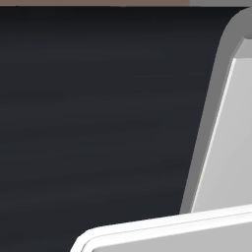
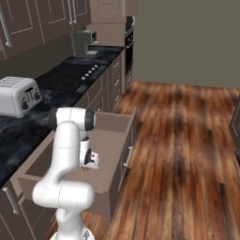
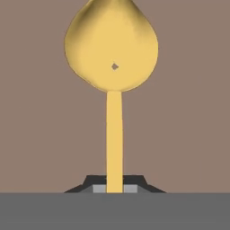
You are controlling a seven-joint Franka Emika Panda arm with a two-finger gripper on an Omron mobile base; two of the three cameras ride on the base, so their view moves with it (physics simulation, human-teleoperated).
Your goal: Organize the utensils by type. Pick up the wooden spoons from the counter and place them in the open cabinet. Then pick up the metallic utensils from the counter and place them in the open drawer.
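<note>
Gripper (image 2: pixel 86 169) hung low over open drawer (image 2: pixel 115 123), fingers squeezed tight on handle of yellow metal utensil (image 3: pixel 114 130). Then big to small: black counter (image 2: pixel 28 124) ran along left wall, toaster (image 2: pixel 18 96) sat on it. Drawer stuck out from under counter, brown flat inside. Utensil pointed away from hand, round yellow head (image 3: pixel 112 47) up front, over brown drawer floor.

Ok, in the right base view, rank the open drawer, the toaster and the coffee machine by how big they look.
1. Drawer, clearly the largest.
2. Toaster.
3. Coffee machine, smallest, though it stands farthest from the camera, so its real size against the toaster is unsure.
</note>
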